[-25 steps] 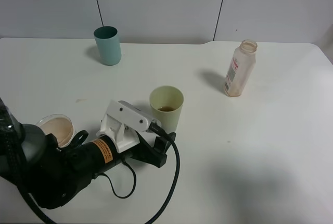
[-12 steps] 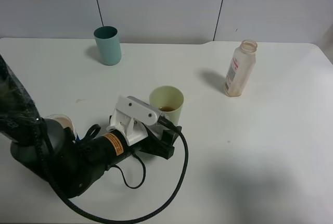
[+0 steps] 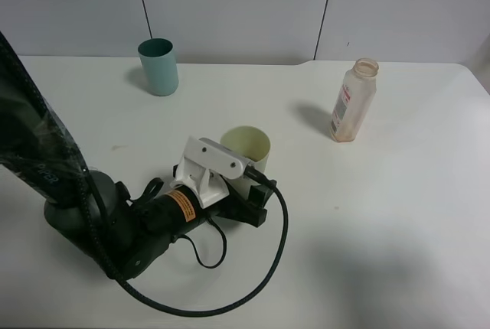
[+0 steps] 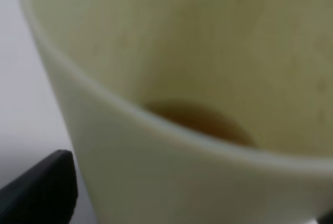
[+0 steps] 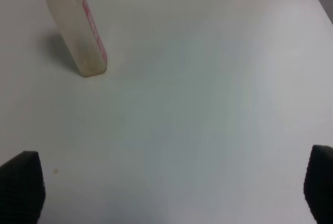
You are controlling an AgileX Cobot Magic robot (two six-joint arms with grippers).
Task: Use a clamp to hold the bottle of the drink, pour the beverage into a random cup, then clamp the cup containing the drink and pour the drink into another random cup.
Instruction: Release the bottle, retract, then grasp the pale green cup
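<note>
The pale yellow-green cup [image 3: 246, 148] stands mid-table with my left gripper [image 3: 249, 188] pushed in around its lower part, jaws open on either side. One black finger [image 3: 257, 211] shows on the cup's near side. In the left wrist view the cup [image 4: 171, 182] fills the picture and a little brown beverage [image 4: 203, 122] lies at its bottom. The teal cup [image 3: 158, 66] stands at the back left. At the back right stands the uncapped bottle [image 3: 354, 101], also in the right wrist view, bottle [image 5: 78, 31], far from my open right gripper [image 5: 166, 193].
The bulky black left arm [image 3: 84, 214] and its looping cable [image 3: 268, 268] cover the table's front left. The white table [image 3: 383, 214] ends at a grey panelled wall [image 3: 230, 8] behind the cups.
My left arm has slid to the right, bringing its jaws further in around the yellow-green cup and now hiding the squat cup at the front left. The cup, bottle and teal cup have not moved.
</note>
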